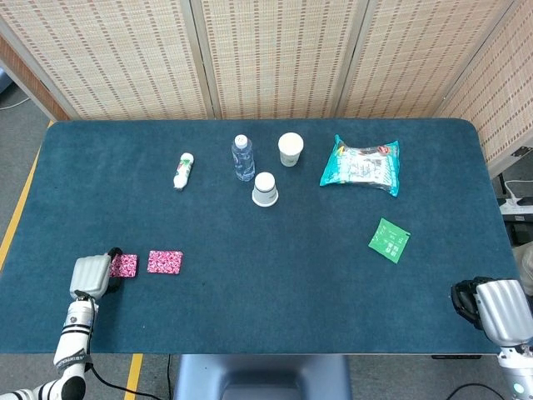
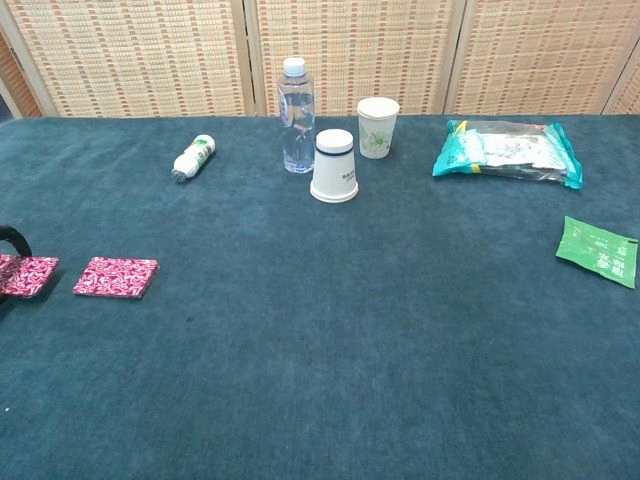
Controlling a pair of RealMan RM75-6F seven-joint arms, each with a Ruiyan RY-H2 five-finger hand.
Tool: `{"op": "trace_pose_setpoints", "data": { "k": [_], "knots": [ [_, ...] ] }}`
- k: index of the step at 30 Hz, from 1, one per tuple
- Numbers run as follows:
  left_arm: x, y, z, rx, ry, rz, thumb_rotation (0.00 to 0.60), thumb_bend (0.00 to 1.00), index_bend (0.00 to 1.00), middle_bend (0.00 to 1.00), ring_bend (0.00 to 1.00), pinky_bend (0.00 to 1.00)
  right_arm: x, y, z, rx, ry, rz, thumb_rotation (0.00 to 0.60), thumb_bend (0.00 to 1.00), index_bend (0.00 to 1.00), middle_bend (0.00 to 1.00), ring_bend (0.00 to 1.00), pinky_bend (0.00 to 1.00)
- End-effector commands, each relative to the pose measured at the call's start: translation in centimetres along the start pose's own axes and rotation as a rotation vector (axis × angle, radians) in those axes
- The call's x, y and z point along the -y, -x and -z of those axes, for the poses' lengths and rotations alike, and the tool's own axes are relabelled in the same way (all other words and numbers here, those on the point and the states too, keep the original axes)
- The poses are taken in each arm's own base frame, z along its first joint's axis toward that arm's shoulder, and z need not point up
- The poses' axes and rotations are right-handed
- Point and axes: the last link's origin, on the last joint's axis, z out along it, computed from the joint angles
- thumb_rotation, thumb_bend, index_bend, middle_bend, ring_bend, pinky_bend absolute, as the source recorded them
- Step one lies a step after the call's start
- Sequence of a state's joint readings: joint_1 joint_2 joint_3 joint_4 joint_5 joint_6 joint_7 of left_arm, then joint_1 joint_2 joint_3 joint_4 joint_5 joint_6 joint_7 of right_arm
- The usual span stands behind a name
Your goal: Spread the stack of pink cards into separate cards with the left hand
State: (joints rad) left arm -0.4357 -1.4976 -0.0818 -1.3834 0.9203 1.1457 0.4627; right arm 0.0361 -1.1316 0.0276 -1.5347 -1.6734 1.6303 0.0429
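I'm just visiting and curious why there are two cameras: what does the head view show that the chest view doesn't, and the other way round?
Only the head view shows the left hand whole, holding the outer pink card, plus the right hand at the table's near edge. The chest view adds little of its own: it shows the bottle and cups from the side, so their heights read. Both show the two pink cards lying apart, the snack bag and the green packet.
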Motion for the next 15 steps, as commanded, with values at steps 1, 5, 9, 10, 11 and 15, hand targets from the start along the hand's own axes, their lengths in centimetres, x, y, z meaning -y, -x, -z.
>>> {"op": "trace_pose_setpoints", "data": {
  "k": [1,5,9,10,11,15],
  "knots": [
    [0.19,0.64,-0.45,0.017,-0.014,0.014,0.600,0.37,0.37,1.00,1.00,1.00,0.00,0.02,-0.03,0.002,0.000,0.000,0.600,0.55,1.00,0.92,0.85,0.97],
    [0.08,0.78,-0.53,0.012,-0.015,0.003,0.600,0.37,0.22,1.00,1.00,1.00,0.01,0.03,-0.02,0.005,-0.001,0.001,0.600,0.54,1.00,0.92,0.85,0.97],
    [-0.06,0.78,-0.46,0.015,-0.016,-0.006,0.600,0.37,0.14,1.00,1.00,1.00,0.01,-0.01,0.00,0.004,-0.001,-0.002,0.600,0.55,1.00,0.92,0.85,0.97],
    [-0.08,0.74,-0.41,0.015,-0.015,-0.008,0.600,0.37,0.13,1.00,1.00,1.00,0.00,-0.02,-0.01,0.004,-0.001,-0.003,0.600,0.55,1.00,0.92,0.85,0.97],
    [-0.10,0.68,-0.30,0.014,-0.014,-0.011,0.600,0.37,0.11,1.00,1.00,1.00,-0.01,-0.03,-0.02,0.004,-0.001,-0.003,0.600,0.55,1.00,0.92,0.85,0.97],
    [-0.18,0.33,0.27,0.017,-0.006,-0.022,0.600,0.38,0.08,1.00,1.00,1.00,-0.01,-0.04,-0.04,0.006,-0.003,-0.004,0.600,0.55,1.00,0.92,0.85,0.97]
  ]
}}
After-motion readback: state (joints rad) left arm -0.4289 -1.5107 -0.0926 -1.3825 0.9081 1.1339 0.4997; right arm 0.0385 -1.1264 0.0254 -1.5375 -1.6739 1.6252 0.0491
